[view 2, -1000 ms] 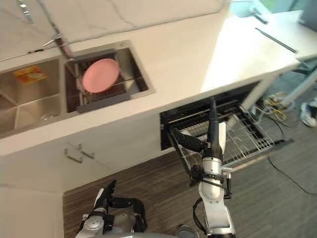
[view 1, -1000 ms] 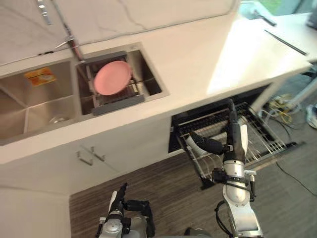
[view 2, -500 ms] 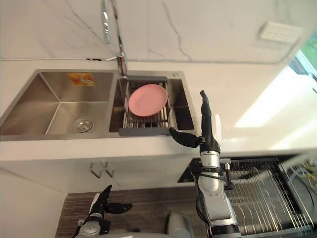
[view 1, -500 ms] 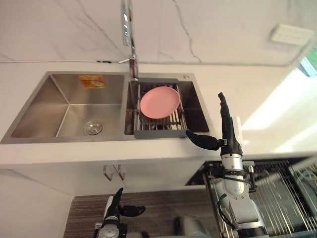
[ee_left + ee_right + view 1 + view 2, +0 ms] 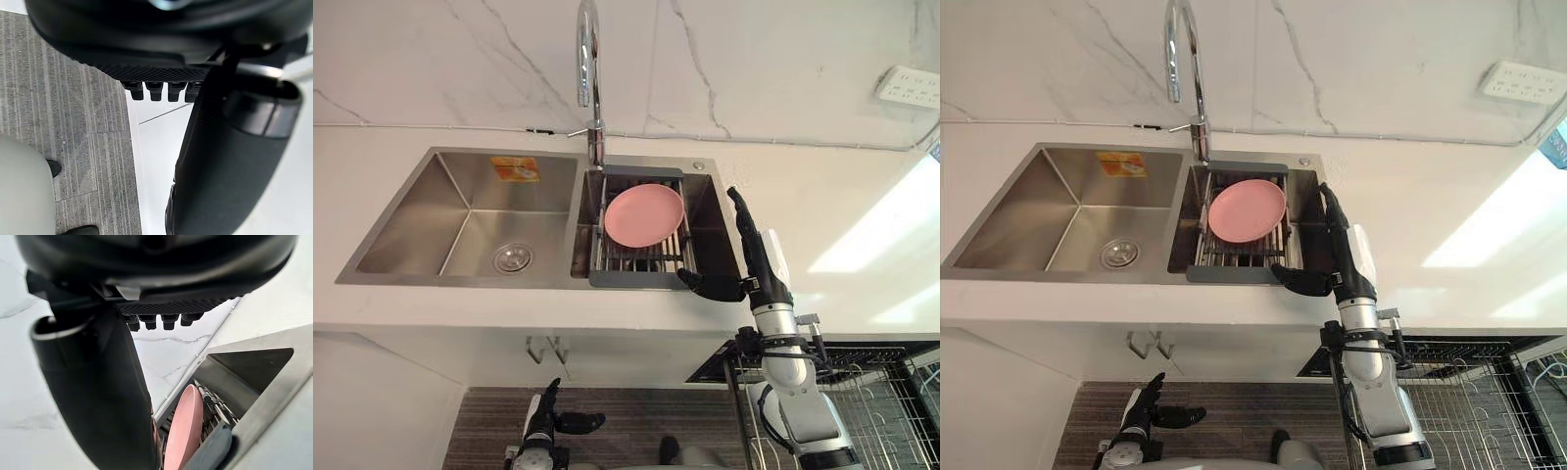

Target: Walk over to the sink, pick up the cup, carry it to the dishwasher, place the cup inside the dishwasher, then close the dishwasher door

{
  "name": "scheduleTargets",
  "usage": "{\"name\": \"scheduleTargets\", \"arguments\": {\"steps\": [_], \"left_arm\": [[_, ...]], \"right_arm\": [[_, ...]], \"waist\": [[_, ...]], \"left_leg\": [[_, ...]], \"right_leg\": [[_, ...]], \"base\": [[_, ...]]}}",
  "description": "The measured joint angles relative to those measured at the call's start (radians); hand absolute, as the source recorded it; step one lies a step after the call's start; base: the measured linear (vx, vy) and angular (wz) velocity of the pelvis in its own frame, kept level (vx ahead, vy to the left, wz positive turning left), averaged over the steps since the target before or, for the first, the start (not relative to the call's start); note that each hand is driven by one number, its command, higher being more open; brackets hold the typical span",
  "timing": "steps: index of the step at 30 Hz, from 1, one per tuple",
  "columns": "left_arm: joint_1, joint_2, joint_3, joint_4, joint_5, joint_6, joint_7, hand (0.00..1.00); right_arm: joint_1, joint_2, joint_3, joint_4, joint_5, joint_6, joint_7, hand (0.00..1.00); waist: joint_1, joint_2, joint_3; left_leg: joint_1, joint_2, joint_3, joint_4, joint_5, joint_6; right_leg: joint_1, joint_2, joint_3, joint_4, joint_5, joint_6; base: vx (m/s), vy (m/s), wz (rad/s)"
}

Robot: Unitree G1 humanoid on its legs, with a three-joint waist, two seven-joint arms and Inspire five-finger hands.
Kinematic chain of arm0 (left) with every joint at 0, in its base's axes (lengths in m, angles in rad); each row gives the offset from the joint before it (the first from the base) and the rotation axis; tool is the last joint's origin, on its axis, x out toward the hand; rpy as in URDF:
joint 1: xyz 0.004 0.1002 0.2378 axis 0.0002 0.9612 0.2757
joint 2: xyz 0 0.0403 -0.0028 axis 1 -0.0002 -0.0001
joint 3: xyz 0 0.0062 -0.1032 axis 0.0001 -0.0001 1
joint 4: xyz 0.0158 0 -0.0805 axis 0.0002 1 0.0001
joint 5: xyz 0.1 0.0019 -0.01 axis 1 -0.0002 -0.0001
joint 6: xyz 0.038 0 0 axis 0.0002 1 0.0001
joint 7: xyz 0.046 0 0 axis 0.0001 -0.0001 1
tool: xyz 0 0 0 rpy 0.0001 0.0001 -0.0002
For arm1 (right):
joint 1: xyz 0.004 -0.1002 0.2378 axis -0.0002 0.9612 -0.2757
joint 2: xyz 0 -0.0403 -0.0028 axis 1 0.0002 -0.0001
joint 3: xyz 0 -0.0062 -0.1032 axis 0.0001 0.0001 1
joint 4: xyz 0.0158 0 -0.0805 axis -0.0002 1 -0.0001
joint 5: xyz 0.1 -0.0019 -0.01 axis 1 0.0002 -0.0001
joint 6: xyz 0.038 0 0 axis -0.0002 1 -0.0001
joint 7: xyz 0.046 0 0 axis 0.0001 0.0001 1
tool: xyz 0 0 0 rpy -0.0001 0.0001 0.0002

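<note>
A steel double sink (image 5: 421,215) is set in the white counter. In its right basin a pink plate (image 5: 644,215) leans on a grey drying rack (image 5: 636,279). My right hand (image 5: 759,274) is raised over the counter's front edge, just right of the rack. It is open, fingers straight and pointing toward the wall, thumb stretched toward the rack's corner, holding nothing. The right wrist view shows the plate (image 5: 186,426) edge-on past the thumb. My left hand (image 5: 548,416) hangs low over the floor in front of the cabinet, open and holding nothing.
A tall faucet (image 5: 590,59) rises behind the divider between the basins. The left basin shows a drain (image 5: 513,258). The pulled-out wire dishwasher rack (image 5: 881,411) sits at the lower right, below the counter. A wall outlet (image 5: 911,86) is at the upper right.
The camera has swung from the open dishwasher to face the sink. My right hand stays raised and open, now close by the drying rack's corner. The left hand stays low.
</note>
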Motion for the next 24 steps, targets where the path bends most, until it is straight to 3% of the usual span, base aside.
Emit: {"name": "scheduleTargets", "arguments": {"steps": [1, 9, 16, 24], "left_arm": [[-0.013, -0.002, 0.001, 0.033, 0.000, 0.000, -0.001, 1.00], [-0.010, -0.006, 0.023, 0.033, -0.001, 0.000, -0.003, 1.00], [0.010, -0.016, 0.073, 0.032, -0.026, 0.004, -0.026, 1.00], [0.012, -0.017, 0.090, 0.031, -0.043, 0.005, -0.043, 1.00]], "right_arm": [[0.000, -0.025, 0.000, 0.051, -0.001, 0.000, 0.000, 1.00], [0.015, -0.009, 0.000, 0.051, -0.003, 0.000, -0.003, 1.00], [0.057, 0.087, -0.052, 0.044, -0.012, 0.028, -0.043, 1.00], [0.048, 0.099, -0.060, -0.001, -0.044, 0.039, -0.068, 1.00]], "waist": [[-0.018, 0.008, 0.007], [-0.020, 0.008, 0.008], [-0.044, 0.009, 0.010], [-0.039, 0.009, 0.010]], "left_leg": [[0.009, 0.063, -0.016, -0.108, 0.079, -0.054], [0.025, 0.067, 0.010, -0.117, 0.079, -0.054], [0.035, 0.071, 0.029, -0.128, 0.078, -0.055], [0.041, 0.072, 0.008, -0.130, 0.076, -0.056]], "right_leg": [[0.061, 0.063, -0.022, -0.198, 0.138, -0.064], [0.063, 0.068, 0.000, -0.198, 0.138, -0.064], [0.064, 0.070, 0.010, -0.197, 0.136, -0.061], [0.080, 0.068, -0.018, -0.197, 0.127, -0.055]], "base": [[-0.03, -0.001, 0.06], [0.00, 0.003, -0.08], [-0.02, 0.014, -0.06], [-0.02, 0.007, 0.09]]}}
